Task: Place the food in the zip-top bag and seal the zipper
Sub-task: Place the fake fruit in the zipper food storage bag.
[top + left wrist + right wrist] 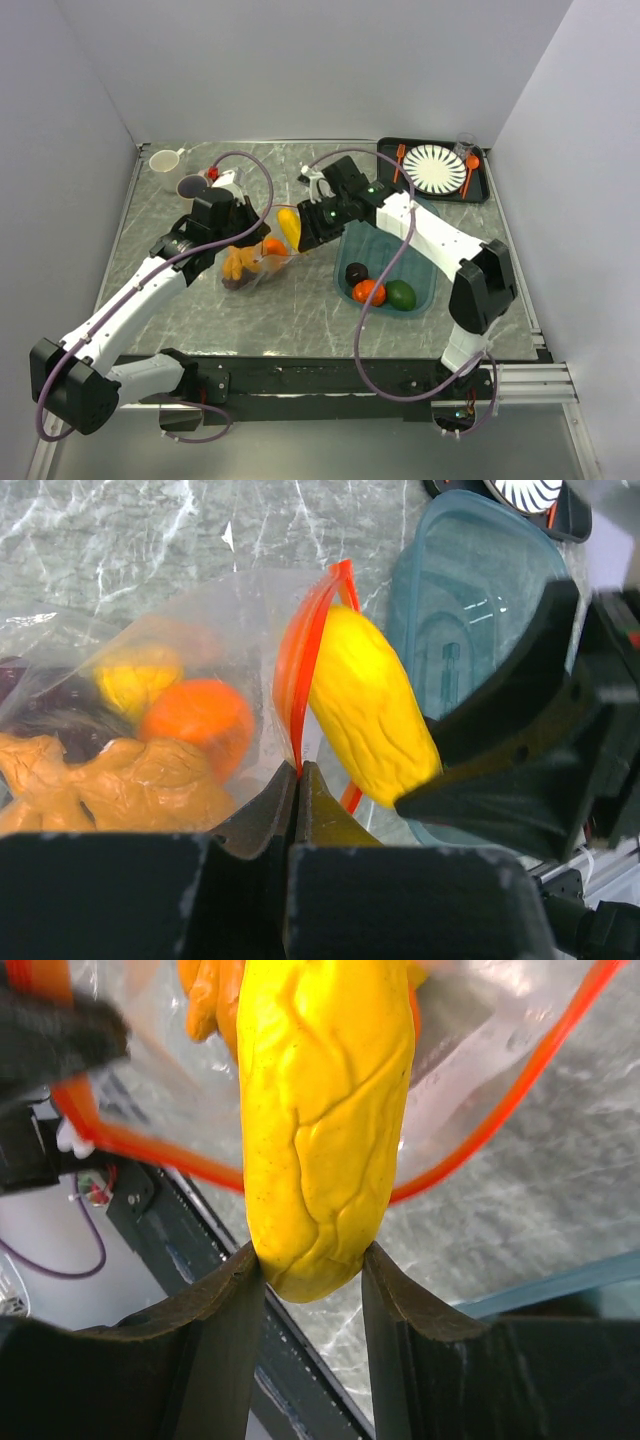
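Middle of the counter (300,315): the zip-top bag (252,268) lies just left of centre, with the tray (428,290) to its right, near but apart. Several food pieces (150,770) are piled together in the bag. At its mouth the long food piece (320,1120) is gripped by the right pincer (312,1265), its far end inside the loop of the zipper (300,650). The left pincer (298,785) is clamped on the zipper's near end, left of that piece.

In the tray, a single dark piece lies behind two rounder pieces (368,292) set side by side. Back right, a plate (434,168) sits on a second tray (388,150), fork (400,162) on its left, spoon (471,165) on its right. Back left is a mug (165,160), with a cup (190,186) just in front.
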Robot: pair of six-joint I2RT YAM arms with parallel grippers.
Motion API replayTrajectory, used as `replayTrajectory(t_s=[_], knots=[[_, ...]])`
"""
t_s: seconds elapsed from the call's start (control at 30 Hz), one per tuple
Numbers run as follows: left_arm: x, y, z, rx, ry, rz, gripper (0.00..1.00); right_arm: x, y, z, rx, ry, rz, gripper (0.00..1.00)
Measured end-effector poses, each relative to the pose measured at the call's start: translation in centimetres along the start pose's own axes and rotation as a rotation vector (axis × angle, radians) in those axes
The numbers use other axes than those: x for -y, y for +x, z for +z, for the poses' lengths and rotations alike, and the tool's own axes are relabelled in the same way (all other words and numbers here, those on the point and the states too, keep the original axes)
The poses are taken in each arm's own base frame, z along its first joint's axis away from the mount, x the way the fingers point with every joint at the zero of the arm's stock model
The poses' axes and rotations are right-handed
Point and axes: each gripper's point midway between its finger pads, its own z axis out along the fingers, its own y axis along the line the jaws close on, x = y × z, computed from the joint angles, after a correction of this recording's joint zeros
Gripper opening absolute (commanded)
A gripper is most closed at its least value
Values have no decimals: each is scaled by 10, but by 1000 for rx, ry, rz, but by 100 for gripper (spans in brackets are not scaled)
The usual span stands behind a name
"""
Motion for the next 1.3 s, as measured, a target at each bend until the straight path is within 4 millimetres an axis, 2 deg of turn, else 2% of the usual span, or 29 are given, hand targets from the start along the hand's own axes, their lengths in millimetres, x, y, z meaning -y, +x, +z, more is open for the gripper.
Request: replayTrajectory(t_s=[0.2,0.37,0.43,0.63,0.67,0.7,0.77,0.9,1.2,1.3], knots=[[2,1,0,-8,13,1,1,8,-19,15,-40,46,-22,0],[2,1,0,-8,13,1,1,14,-12,24,-102,84,-36,0],[2,2,0,-9,14,1,1,13,-7,24,-119,91,-36,4],[3,2,0,-10,15,1,1,8,-15,21,-100,93,-27,10],[3,2,0,-10,15,1,1,7,-18,20,-91,92,-23,13],[3,2,0,-10,15,1,1,5,-21,19,-82,90,-21,22],[3,2,0,-9,15,1,1,1,-27,18,-65,84,-19,25],[3,0,-1,-4,16,1,1,-3,-34,22,-52,78,-15,38],[4,-6,-7,25,15,1,1,1,-36,29,-38,96,13,55],[4,-6,-7,25,15,1,1,5,-35,31,-33,116,26,57]])
